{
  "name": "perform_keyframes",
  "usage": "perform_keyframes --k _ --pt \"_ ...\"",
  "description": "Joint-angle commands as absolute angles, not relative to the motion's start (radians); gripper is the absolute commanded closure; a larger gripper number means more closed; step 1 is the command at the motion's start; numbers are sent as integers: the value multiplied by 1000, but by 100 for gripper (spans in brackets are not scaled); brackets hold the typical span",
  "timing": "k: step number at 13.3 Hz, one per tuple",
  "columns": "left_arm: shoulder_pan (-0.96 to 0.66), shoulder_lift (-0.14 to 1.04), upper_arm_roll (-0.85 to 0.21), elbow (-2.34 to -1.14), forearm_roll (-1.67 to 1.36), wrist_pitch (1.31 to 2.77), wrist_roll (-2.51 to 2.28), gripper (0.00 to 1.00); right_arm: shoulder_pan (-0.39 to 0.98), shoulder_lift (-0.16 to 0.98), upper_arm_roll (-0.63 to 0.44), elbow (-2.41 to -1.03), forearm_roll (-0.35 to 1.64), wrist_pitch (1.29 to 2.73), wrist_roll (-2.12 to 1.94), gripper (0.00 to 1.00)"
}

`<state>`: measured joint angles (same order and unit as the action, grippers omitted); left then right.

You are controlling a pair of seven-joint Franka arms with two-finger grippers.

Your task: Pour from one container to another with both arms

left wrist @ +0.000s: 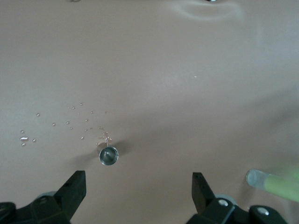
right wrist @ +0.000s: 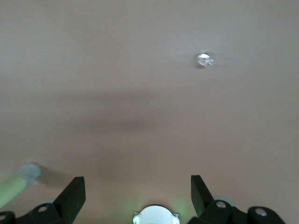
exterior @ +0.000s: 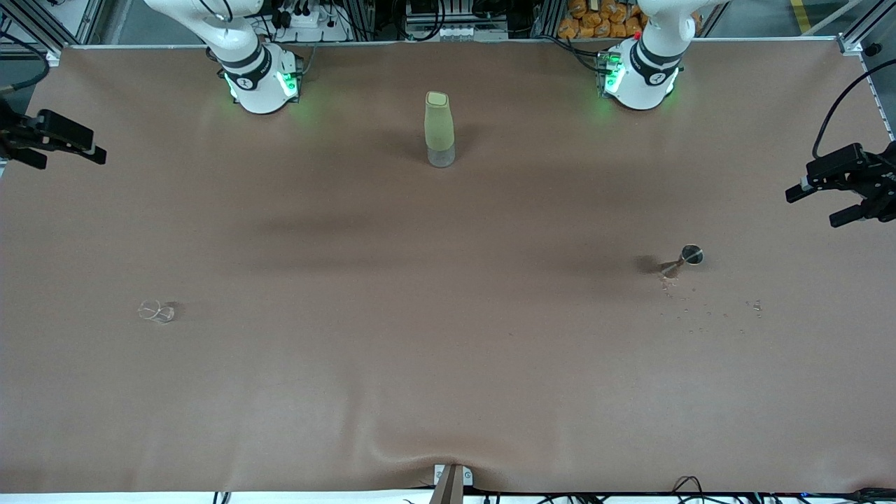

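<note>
On brown table (exterior: 448, 364): one green bottle (exterior: 439, 129), one metal cup (exterior: 691, 255), one clear glass (exterior: 157, 311).

We see a wide brown tabletop (exterior: 448, 392) covered by a smooth matte sheet that ripples slightly along the edge nearest the front camera. A scatter of small clear water droplets (exterior: 707, 308) lies on it toward the left arm's end. Past the tabletop's top edge stands a pile of orange packets (exterior: 600, 22), beside tangled black cables (exterior: 294, 14) and grey metal framing (exterior: 857, 31).
</note>
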<state>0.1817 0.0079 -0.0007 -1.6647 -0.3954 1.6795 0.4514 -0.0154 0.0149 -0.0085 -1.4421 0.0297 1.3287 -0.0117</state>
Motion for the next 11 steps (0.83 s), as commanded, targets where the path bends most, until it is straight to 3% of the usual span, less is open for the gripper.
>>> perform_keyframes --k 1,11 --pt "48 -26 77 -1671 -295 1684 314 0 28 -54 -25 -1525 -51 1344 51 0" --pt "-34 -77 44 -1655 -109 1720 52 0 -144 1 -26 -1510 -40 1422 -123 0"
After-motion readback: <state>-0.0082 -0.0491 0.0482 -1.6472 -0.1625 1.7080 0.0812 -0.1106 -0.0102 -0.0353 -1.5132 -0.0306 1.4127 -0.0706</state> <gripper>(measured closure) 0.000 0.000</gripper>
